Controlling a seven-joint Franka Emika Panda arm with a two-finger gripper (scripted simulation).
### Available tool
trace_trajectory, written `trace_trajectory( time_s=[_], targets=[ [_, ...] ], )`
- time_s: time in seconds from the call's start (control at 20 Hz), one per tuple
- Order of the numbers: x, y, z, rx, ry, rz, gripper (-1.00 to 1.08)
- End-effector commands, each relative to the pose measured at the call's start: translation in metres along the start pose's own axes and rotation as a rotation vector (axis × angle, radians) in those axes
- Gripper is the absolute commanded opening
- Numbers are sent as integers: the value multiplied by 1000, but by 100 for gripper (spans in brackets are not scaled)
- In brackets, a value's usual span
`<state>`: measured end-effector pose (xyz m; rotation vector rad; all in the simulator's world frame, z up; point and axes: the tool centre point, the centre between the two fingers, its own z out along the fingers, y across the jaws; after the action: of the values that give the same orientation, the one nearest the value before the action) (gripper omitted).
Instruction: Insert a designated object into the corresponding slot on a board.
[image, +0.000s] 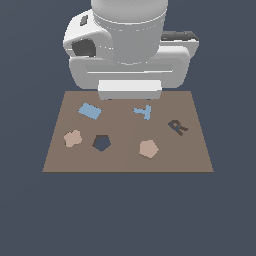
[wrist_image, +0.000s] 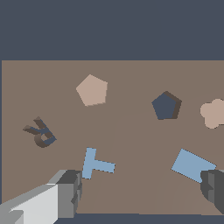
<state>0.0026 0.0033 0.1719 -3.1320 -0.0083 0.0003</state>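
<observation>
The arm is hanging high over the far edge of the board (image: 127, 162), its gripper (wrist_image: 142, 192) spread wide and gripping nothing, both fingers (wrist_image: 70, 192) framing the scene in the wrist view, which looks like a survey pose for picking a target. The tan pentagon (image: 148, 149) is lying flat and free on the board, well apart from the pentagon slot (image: 102, 143), which is sitting empty between it and the lobed tan piece (image: 73, 138). The blue T (image: 143, 112) and blue rectangle (image: 90, 111) are resting elsewhere, and the dark letter R is an empty slot, all clear of the route. In the exterior view the arm's bulk is hiding the fingers entirely, and the wrist view is cutting off the lobed piece at its edge
</observation>
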Motion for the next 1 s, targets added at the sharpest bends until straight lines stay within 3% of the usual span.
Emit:
trace_trajectory(
  time_s=[0.0, 0.45, 0.95],
  targets=[
    [0, 0, 0, 0, 0, 0, 100],
    [10, -9, 17, -1, 0, 18, 100],
    [45, -35, 70, -6, 1, 76, 100]
  ],
)
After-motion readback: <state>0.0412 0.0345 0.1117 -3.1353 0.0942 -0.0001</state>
